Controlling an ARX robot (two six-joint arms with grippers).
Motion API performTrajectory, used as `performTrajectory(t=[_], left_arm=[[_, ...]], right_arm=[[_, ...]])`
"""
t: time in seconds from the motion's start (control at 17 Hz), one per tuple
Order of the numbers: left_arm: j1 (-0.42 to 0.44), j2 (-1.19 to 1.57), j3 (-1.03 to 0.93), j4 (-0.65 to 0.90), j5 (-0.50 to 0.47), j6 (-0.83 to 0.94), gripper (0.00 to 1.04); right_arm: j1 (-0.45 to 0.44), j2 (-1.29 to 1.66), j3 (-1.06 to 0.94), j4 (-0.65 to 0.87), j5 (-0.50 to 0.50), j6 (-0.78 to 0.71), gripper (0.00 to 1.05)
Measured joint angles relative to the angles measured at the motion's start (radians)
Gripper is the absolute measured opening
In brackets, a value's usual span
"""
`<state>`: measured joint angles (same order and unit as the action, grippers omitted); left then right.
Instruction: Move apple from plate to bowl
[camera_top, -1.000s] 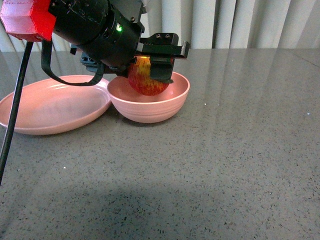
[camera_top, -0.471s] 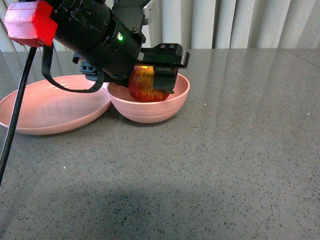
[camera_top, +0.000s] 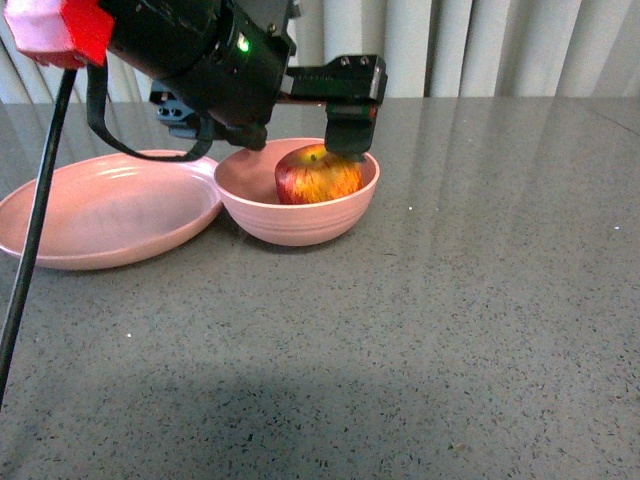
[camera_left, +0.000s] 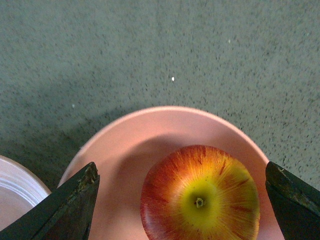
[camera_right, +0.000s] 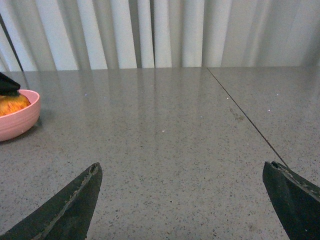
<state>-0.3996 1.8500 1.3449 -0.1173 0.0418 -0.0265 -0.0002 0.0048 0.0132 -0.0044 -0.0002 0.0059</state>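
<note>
The left gripper hangs over the bowl, fingers spread wide, gripping nothing. The apple rests inside the bowl.

The apple rests inside the bowl, stem dip facing up. The left tool hangs directly above the bowl, with one black finger ending at the apple's upper right. The plate lies on the desk, against the bowl's left side.
</note>
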Motion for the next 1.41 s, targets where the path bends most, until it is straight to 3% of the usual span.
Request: performTrajectory(t=[0.71,0.88,0.94,1.0,1.06,1.24,1.41], left_arm=[[0.032,-0.287,-0.003,0.143,-0.016,-0.021,0.98],[0.101,-0.496,-0.143,0.226,-0.028,-0.045,0.98],[0.113,-0.566,-0.208,0.277,-0.107,-0.034,0.93],[0.147,-0.652,-0.308,0.33,-0.217,-0.011,0.83],[0.198,-0.771,-0.461,0.369,-0.233,0.002,0.7],[0.256,-0.932,-0.766,0.488,-0.191,0.009,0.36],[0.292,-1.022,-0.951,0.546,-0.15,0.009,0.03]], right_arm=[[0.0,0.0,0.0,0.0,0.0,0.0,0.98],[0.0,0.0,0.0,0.0,0.0,0.0,0.98],[0.0,0.0,0.0,0.0,0.0,0.0,0.98],[0.0,0.0,0.0,0.0,0.0,0.0,0.98],[0.0,0.0,0.0,0.0,0.0,0.0,0.98],[0.0,0.0,0.0,0.0,0.0,0.0,0.98],[0.0,0.0,0.0,0.0,0.0,0.0,0.98]])
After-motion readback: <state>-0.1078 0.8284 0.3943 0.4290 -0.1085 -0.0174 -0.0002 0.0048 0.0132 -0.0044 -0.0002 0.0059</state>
